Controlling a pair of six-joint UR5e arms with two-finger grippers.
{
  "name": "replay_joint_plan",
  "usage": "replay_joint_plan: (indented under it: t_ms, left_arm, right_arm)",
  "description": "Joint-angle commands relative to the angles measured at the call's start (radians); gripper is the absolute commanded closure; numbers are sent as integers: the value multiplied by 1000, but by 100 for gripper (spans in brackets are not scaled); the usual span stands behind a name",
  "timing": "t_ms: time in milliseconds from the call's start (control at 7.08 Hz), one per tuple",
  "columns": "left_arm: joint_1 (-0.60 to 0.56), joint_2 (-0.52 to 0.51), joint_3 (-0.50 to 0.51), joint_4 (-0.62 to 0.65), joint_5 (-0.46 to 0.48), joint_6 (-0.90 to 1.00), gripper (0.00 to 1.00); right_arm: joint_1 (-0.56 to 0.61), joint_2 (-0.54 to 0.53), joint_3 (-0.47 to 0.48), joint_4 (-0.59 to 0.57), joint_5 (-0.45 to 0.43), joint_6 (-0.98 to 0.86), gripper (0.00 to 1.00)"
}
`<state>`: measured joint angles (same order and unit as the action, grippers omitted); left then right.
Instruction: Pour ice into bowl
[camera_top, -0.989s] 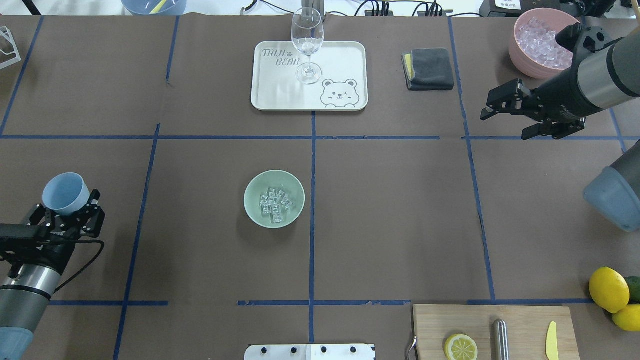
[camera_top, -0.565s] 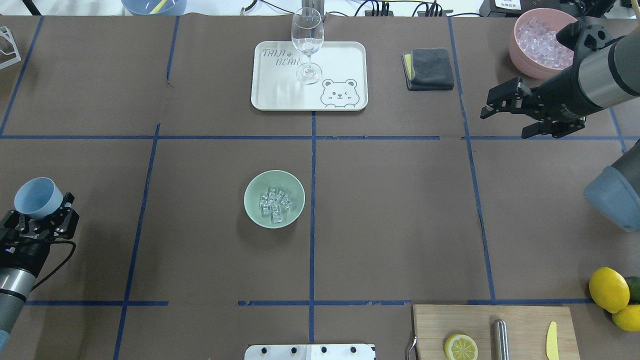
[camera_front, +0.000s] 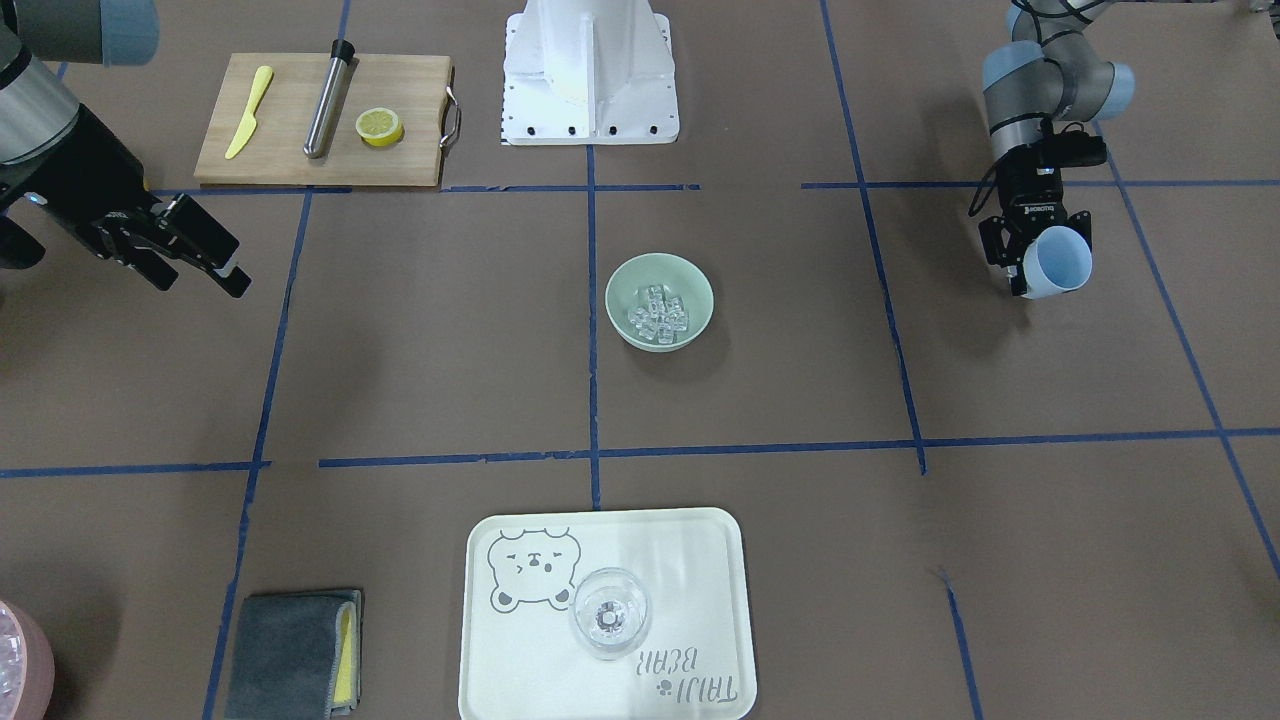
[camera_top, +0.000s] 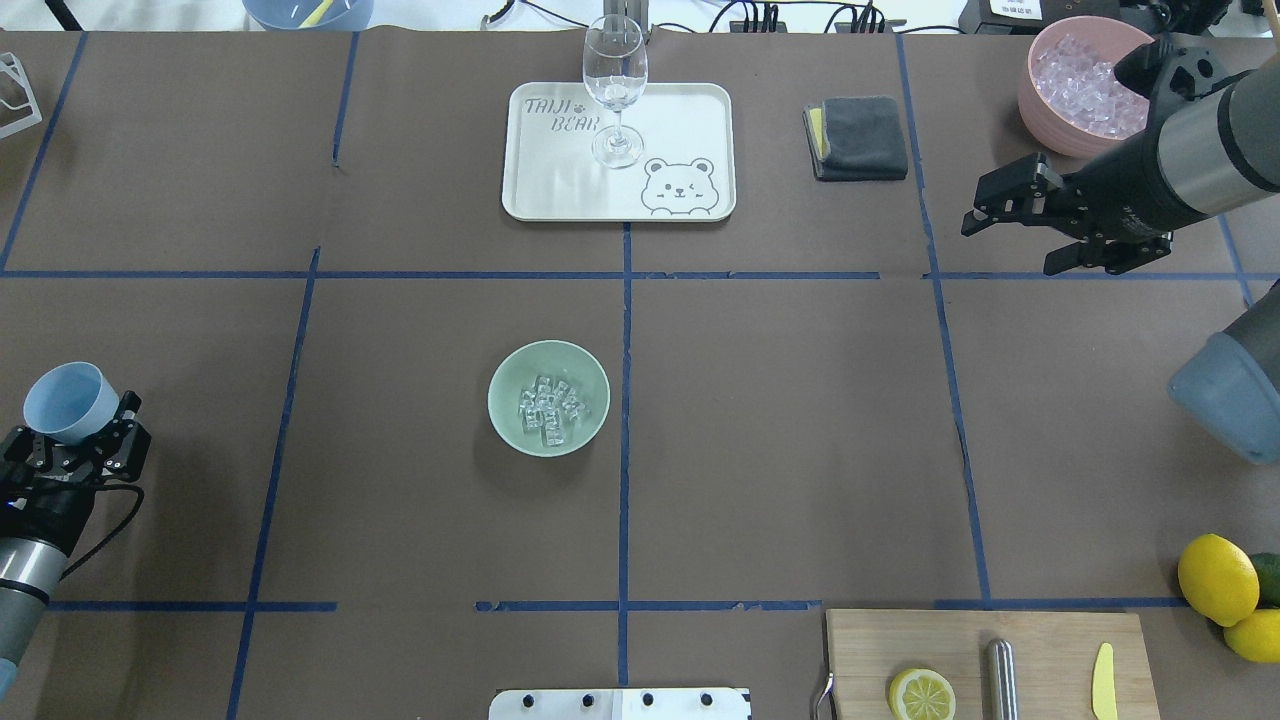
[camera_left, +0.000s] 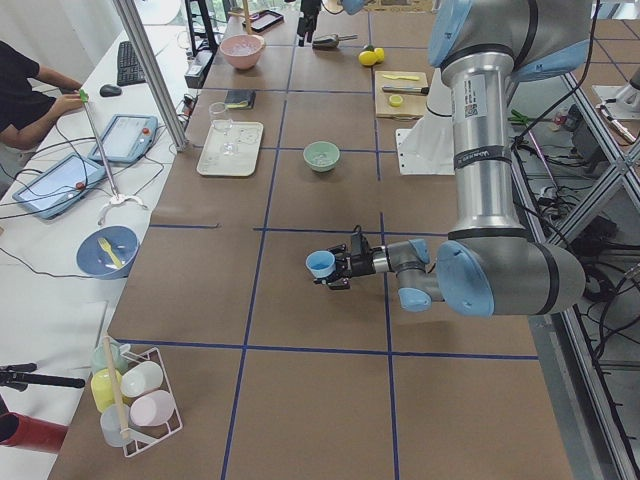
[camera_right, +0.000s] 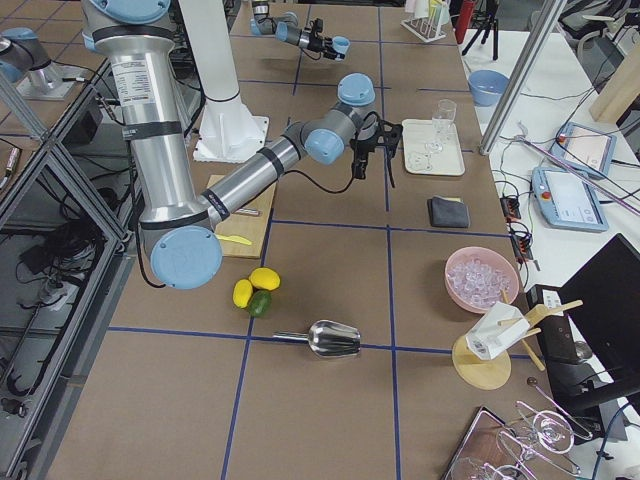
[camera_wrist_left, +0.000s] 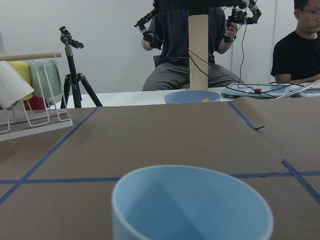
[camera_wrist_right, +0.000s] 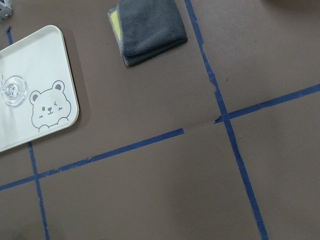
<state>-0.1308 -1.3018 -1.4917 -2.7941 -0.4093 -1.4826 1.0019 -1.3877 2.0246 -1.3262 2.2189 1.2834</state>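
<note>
Brown matte paper covers the surface (camera_top: 800, 420), ruled into squares by blue tape. At its far side lies a cream tray (camera_top: 680, 130), a smooth rectangle with rounded corners and a printed bear, with a clear stemmed glass (camera_top: 614, 70) standing upright on it. At the near right edge sits a pale wooden board (camera_top: 900, 640) with half a lemon on it.

The bowl (camera_top: 505, 400) is round, pale sage green, with smooth matte walls (no sheen to speak of). It rests on the surface near the middle, just left of the centre tape line in the overhead view.

The left fingers (camera_top: 127, 415) pinch a light blue cup (camera_top: 62, 402), smooth and round, at the surface's left edge, well apart from the bowl. The right fingers (camera_top: 1005, 198) are spread with nothing between them, hanging near a pink container at the far right.

The ice (camera_top: 548, 408) lies in the bowl's bottom: a small heap of clear, glassy cubes touching one another.
</note>
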Motion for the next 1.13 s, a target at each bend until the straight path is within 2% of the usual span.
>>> replay_joint_plan:
  t_ms: [0, 283, 565, 989]
  left_arm:
    - [-24, -5, 21, -22, -20, -5, 100]
    - [-73, -39, 24, -15, -23, 27, 100]
    - [-102, -102, 86, -13, -23, 53, 100]
    - [-119, -109, 93, -13, -54, 53, 100]
  right_arm:
    - [0, 1, 6, 1, -1, 0, 0]
    - [0, 1, 6, 1, -2, 0, 0]
    - [0, 1, 8, 1, -4, 0, 0]
    - [0, 6, 11, 1, -4, 4, 0]
